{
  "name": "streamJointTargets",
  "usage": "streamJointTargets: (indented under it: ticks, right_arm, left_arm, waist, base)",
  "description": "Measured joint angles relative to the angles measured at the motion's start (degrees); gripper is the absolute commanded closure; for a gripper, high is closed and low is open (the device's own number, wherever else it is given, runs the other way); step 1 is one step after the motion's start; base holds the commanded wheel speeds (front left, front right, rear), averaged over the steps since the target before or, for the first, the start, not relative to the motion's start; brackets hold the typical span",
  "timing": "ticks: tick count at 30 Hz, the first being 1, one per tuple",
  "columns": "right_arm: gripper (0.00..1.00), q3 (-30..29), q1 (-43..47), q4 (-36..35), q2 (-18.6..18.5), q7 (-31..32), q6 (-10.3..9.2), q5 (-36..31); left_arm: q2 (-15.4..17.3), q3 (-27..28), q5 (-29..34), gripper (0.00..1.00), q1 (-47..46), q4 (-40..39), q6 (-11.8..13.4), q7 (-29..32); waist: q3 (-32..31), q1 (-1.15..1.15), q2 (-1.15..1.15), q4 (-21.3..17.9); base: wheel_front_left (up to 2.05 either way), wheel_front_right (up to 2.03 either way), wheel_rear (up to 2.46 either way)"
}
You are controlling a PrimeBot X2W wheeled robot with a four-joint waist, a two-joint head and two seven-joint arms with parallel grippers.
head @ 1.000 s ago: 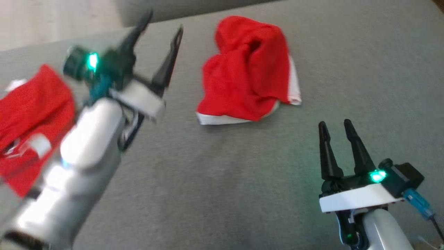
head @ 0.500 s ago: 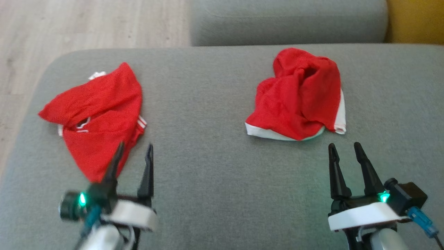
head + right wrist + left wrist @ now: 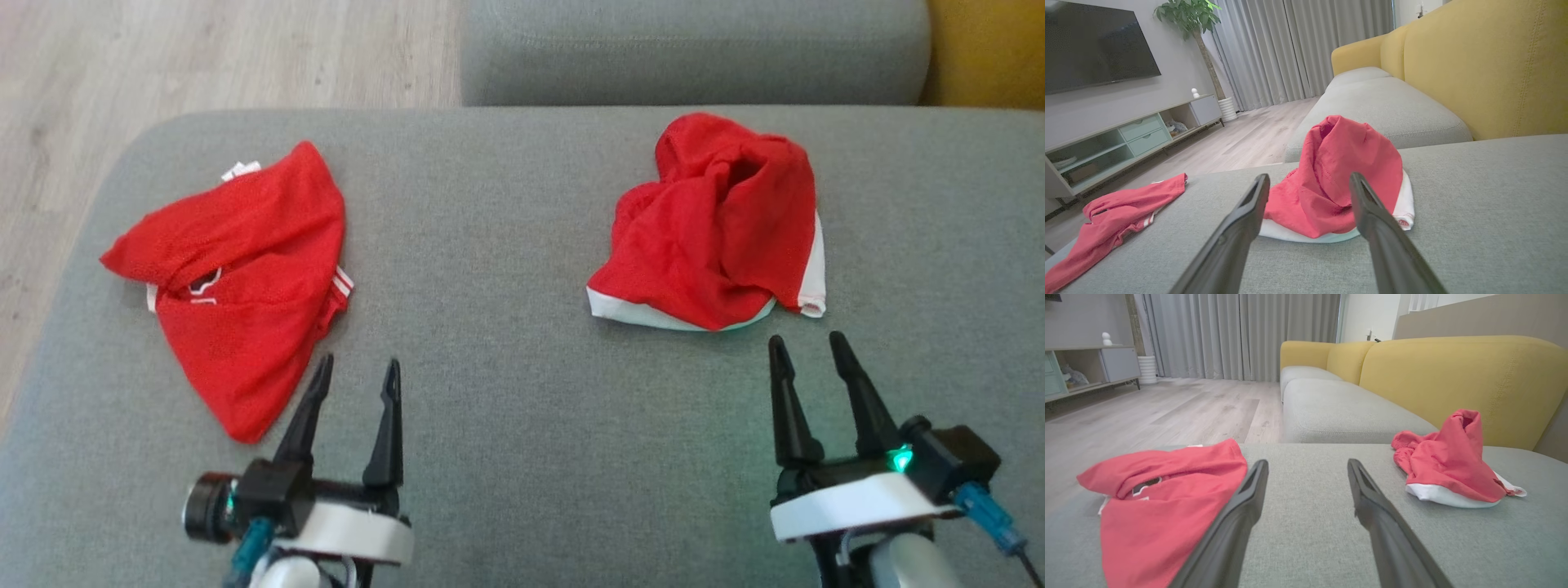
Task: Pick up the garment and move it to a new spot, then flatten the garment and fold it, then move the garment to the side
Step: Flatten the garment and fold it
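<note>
Two red garments lie on the grey sofa seat (image 3: 506,343). One is a flattish red shirt (image 3: 237,278) with white trim at the left, also in the left wrist view (image 3: 1163,494). The other is a crumpled red-and-white heap (image 3: 718,237) at the right, seen close in the right wrist view (image 3: 1314,196). My left gripper (image 3: 360,363) is open and empty, just right of the shirt's near tip. My right gripper (image 3: 807,340) is open and empty, a short way in front of the heap's near edge.
The seat's rounded left edge (image 3: 73,269) drops to a wooden floor (image 3: 204,49). A second grey cushion (image 3: 694,49) lies beyond, with a yellow backrest (image 3: 988,49) at the far right. Bare fabric stretches between the two garments.
The head camera has swung, so the whole picture shifted. My left arm has drawn back from its raised, reaching pose to the lower left. Both garments lie as before; the right gripper has barely moved.
</note>
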Motion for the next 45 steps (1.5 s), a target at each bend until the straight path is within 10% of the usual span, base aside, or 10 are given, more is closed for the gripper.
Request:
streamJointTargets:
  ticks: [30, 31, 32, 33, 45]
  right_arm:
    - [0.0, -25.84, -34.03, 48.18, -0.27, 0.11, 0.0, -12.04]
    - [0.11, -25.58, -34.5, 49.33, -0.33, -0.01, 0.0, -11.99]
    - [0.89, -25.21, -35.09, 50.57, -0.41, -0.12, 0.0, -11.88]
    - [1.0, -24.83, -35.53, 51.53, -0.47, -0.27, 0.0, -11.72]
    - [1.0, -28.14, -36.32, 39.53, -0.32, -0.25, 0.0, -11.06]
  left_arm:
    - [-7.03, 4.81, 5.5, 0.0, -6.67, 5.87, -7.19, -0.01]
    - [-7.06, 5.01, 5.53, 0.0, -6.71, 6.1, -7.2, -0.01]
    - [-7.12, 5.37, 5.72, 0.0, -6.72, 6.19, -7.27, -0.01]
    - [-7.17, 5.86, 6.04, 0.0, -6.72, 6.25, -7.48, -0.01]
    - [-7.71, 8.22, 6.08, 0.0, -5.59, 6.95, -8.46, -0.01]
  waist:
    - [9.43, 0.01, 0.0, 5.89]
    - [9.24, 0.0, 0.0, 5.79]
    - [9.05, 0.0, 0.0, 5.67]
    - [8.86, 0.0, 0.0, 5.52]
    - [4.05, 0.0, 0.0, 3.25]
  base:
    - [0.0, 0.0, 0.0]
    - [0.0, 0.0, 0.0]
    - [0.0, 0.0, 0.0]
    - [0.0, 0.0, 0.0]
    - [0.0, 0.0, 0.0]
